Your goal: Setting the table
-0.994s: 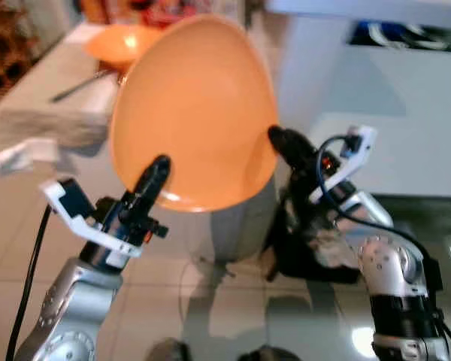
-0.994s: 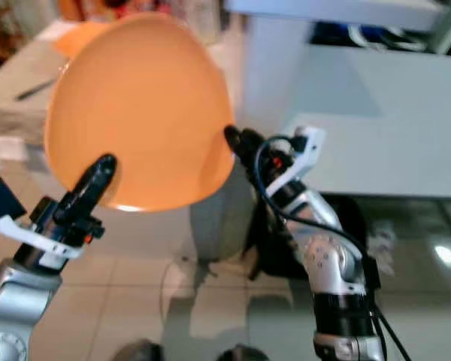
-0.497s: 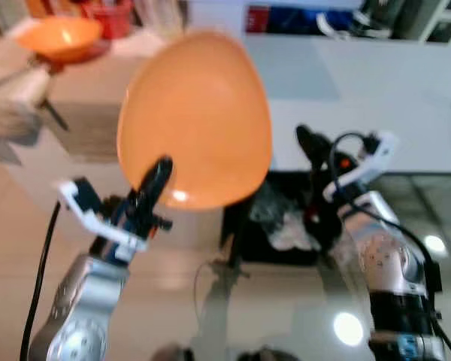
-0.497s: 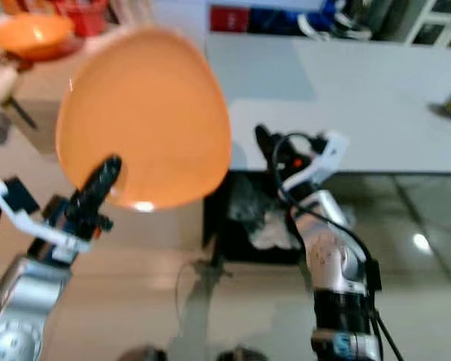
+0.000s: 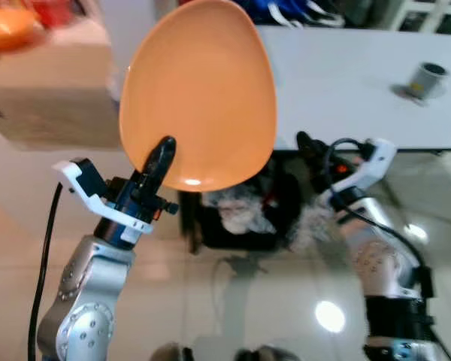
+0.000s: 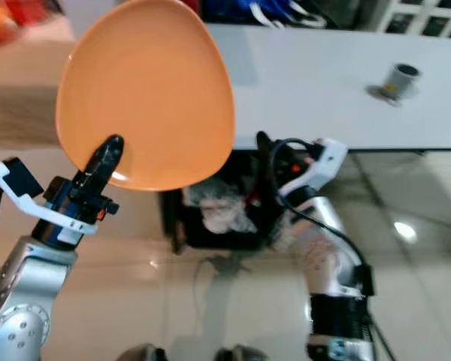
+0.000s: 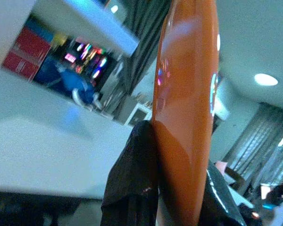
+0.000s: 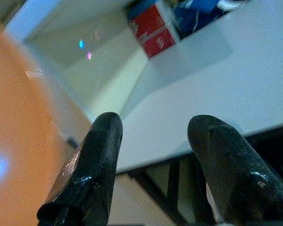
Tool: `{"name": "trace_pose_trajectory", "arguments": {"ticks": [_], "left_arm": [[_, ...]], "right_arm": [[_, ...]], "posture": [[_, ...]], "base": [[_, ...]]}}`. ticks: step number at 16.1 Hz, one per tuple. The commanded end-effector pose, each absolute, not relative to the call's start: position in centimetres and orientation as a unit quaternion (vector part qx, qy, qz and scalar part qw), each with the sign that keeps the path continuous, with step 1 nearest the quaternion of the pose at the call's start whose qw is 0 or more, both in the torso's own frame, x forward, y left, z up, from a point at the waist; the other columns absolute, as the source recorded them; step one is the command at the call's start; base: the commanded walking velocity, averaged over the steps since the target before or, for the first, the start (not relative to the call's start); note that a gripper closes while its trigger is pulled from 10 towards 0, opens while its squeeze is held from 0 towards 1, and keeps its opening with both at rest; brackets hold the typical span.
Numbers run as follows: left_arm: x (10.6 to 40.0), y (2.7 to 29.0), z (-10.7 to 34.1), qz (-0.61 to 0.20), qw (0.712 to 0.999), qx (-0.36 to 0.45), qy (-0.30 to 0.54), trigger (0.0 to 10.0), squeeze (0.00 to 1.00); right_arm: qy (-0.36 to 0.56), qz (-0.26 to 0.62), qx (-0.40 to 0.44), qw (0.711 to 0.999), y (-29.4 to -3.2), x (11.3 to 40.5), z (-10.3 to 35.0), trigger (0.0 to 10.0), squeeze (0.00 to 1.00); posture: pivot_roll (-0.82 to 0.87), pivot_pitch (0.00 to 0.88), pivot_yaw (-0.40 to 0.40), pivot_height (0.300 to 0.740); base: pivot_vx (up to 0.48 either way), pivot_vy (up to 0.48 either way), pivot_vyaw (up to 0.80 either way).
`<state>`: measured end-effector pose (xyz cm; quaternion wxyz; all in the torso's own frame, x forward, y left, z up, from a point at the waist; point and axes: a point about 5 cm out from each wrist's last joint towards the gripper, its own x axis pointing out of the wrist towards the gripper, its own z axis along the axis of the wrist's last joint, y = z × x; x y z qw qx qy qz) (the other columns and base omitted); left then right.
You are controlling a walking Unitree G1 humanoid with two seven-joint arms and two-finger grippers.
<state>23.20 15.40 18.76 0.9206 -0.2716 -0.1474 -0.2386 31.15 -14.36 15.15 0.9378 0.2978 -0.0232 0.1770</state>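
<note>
My left gripper [image 5: 159, 154] pinches the smooth, rigid orange plate [image 5: 199, 94] at its near rim (likely slippery); my right gripper [image 8: 155, 155] gapes empty.

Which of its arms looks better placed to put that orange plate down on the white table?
Probably the left. The left gripper already clamps the orange plate at its lower rim, holding it upright. The right gripper is open, holding nothing, beside the white table.
</note>
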Motion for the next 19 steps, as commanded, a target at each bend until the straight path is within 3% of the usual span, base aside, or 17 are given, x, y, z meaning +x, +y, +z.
{"name": "trace_pose_trajectory", "arguments": {"ticks": [1, 8, 12, 17, 19], "left_arm": [[23.2, 15.2, 19.1, -0.239, 0.921, -0.264, -0.159, 10.0, 0.0], [24.2, 14.8, 18.4, -0.2, 0.94, -0.241, -0.135, 10.0, 0.0], [24.8, 15.4, 18.1, -0.153, 0.953, -0.226, -0.129, 10.0, 0.0], [24.7, 15.0, 18.3, -0.163, 0.957, -0.208, -0.124, 10.0, 0.0], [24.7, 14.8, 18.5, -0.166, 0.956, -0.206, -0.128, 10.0, 0.0]], "right_arm": [[-0.028, 0.178, 0.281, 0.943, -14.3, 31.3, 15.6, 10.0, 0.0], [-0.01, 0.157, 0.25, 0.955, -13.6, 31.5, 14.8, 10.0, 0.0], [0.006, 0.135, 0.215, 0.967, -13.6, 31.8, 14.4, 10.0, 0.0], [0.015, 0.145, 0.203, 0.968, -13.1, 32.0, 14.2, 10.0, 0.0], [0.019, 0.139, 0.181, 0.974, -13.0, 32.0, 14.1, 10.0, 0.0]], "posture": [[-0.09, 0.112, -0.02, 0.74], [-0.09, 0.109, -0.024, 0.74], [-0.09, 0.112, -0.023, 0.74], [-0.09, 0.115, -0.025, 0.74], [-0.09, 0.117, -0.023, 0.74]], "base": [[0.0, -0.454, 0.0], [0.0, -0.451, 0.0], [0.0, 0.0, 0.0], [0.48, 0.0, -0.64], [0.48, 0.0, 0.0]]}}
